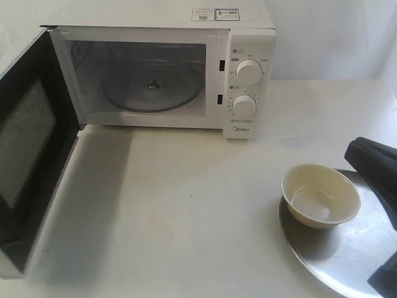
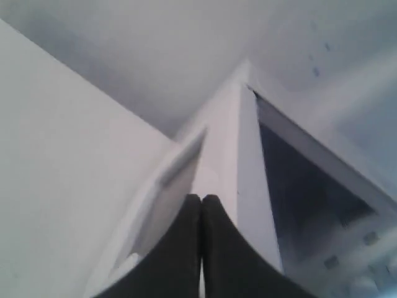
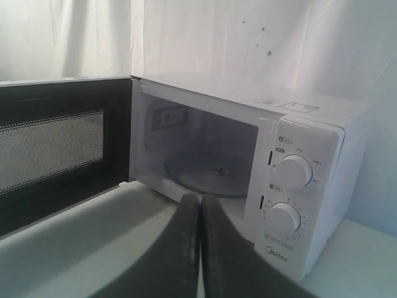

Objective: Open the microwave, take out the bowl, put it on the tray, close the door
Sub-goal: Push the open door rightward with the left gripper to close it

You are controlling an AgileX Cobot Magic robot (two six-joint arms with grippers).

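Only the exterior view shows where the bowl [image 1: 321, 195] ended up. It's sitting on the left part of the tray [image 1: 347, 267], at the near right of the table [image 1: 173, 211]. The bowl is small, round and cream with a paler, glossy inside, and the tray is a wide disc of shiny silver metal with a low rim.

The microwave [image 1: 186, 22] is a white box at the far side. Its door [image 1: 31, 149] is swung wide open to the left, showing a black inner face. Inside there's just the round glass turntable [image 1: 152, 87].

The right wrist view gives the close-up stuff: the fine mesh screen [image 3: 49, 146] on the door and the two round white dials [image 3: 294, 171]. The right gripper [image 3: 200, 202] is clenched with nothing in it, dark fingers pressed flat together.

The left wrist view is the only one showing the door's outer side, with its smooth white edge and the microwave's dark opening beyond it. The left gripper [image 2: 201, 202] is right up against that edge, also clenched on nothing.
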